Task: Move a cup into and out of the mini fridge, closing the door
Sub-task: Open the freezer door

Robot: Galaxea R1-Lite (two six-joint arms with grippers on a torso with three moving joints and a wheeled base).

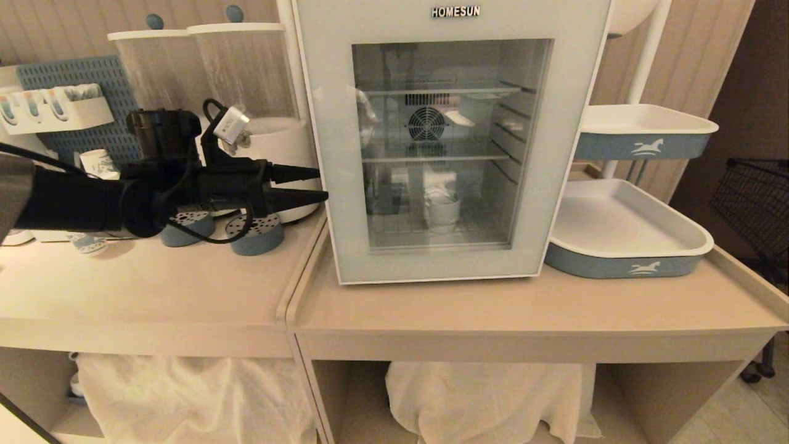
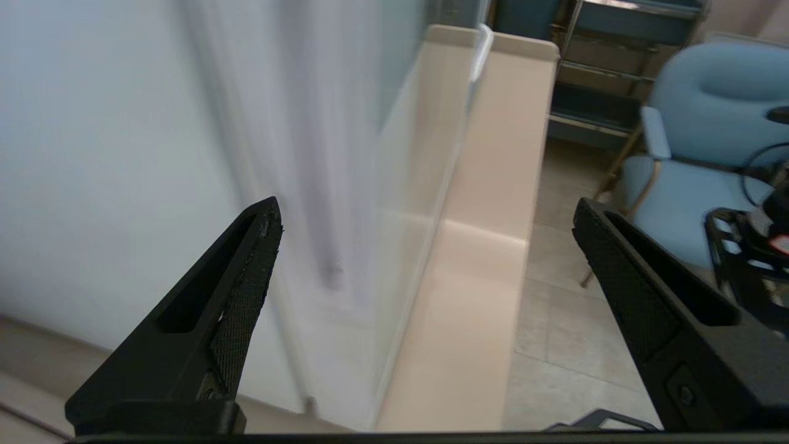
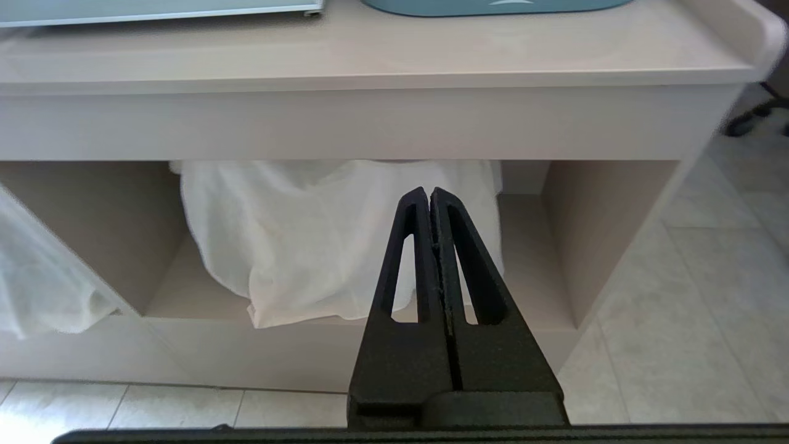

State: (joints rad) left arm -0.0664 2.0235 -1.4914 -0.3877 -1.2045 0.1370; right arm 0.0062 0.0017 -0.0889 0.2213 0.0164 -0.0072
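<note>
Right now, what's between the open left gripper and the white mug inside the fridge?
The head view shows the closed glass door between the left gripper and the white ceramic mug.

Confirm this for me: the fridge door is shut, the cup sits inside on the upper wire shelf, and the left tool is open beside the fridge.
Wrong on the shelf. The head view shows the cup through the shut door on the lowest level of the mini fridge, under the wire shelves. The left tool is indeed open beside the fridge.

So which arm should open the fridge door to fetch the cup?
Left. The left gripper is open beside the door edge. The right gripper is shut, low at the counter's underside.
</note>
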